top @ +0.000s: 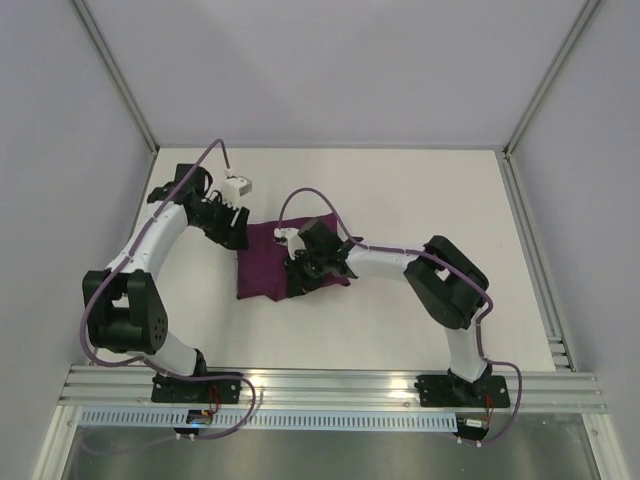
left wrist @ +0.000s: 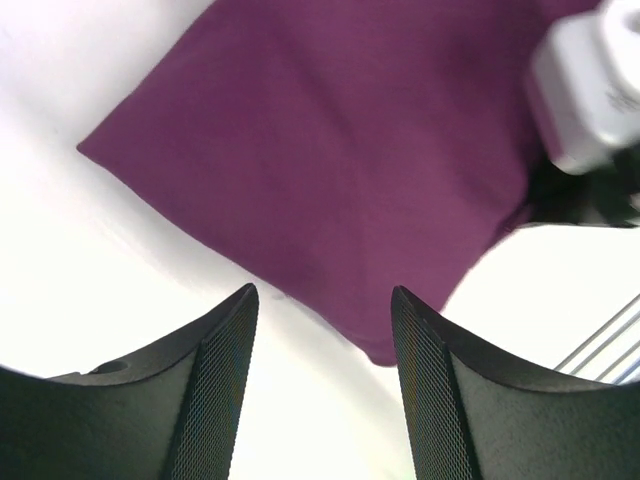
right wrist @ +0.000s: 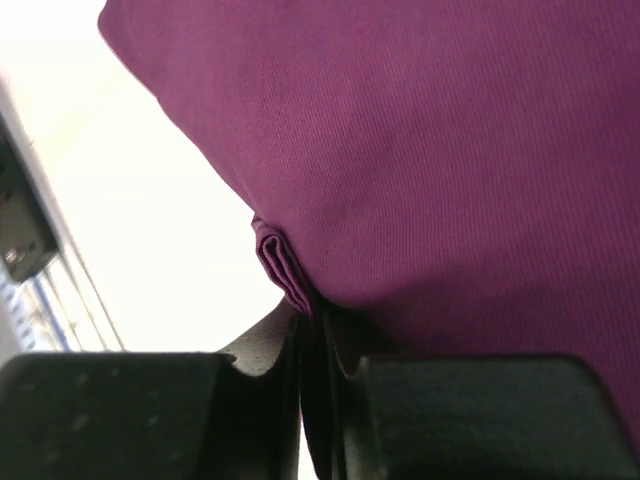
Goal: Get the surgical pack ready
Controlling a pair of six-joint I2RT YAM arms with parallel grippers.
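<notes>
The surgical pack [top: 262,272] lies as a folded deep-purple fabric bundle in the middle of the white table. Its contents are hidden inside. My left gripper [top: 234,236] hovers at the bundle's far left corner. In the left wrist view the left gripper [left wrist: 322,292] stands open over bare table, with the purple fabric [left wrist: 330,150] just beyond its fingertips. My right gripper [top: 300,276] sits at the middle of the bundle's near edge. In the right wrist view the right gripper [right wrist: 318,322] is shut on a folded edge [right wrist: 278,262] of the fabric [right wrist: 440,150].
An aluminium rail [top: 330,386] with the arm bases runs along the near edge. White enclosure walls [top: 340,70] stand behind and at both sides. The right wrist's white camera housing [left wrist: 590,90] shows close to the left gripper.
</notes>
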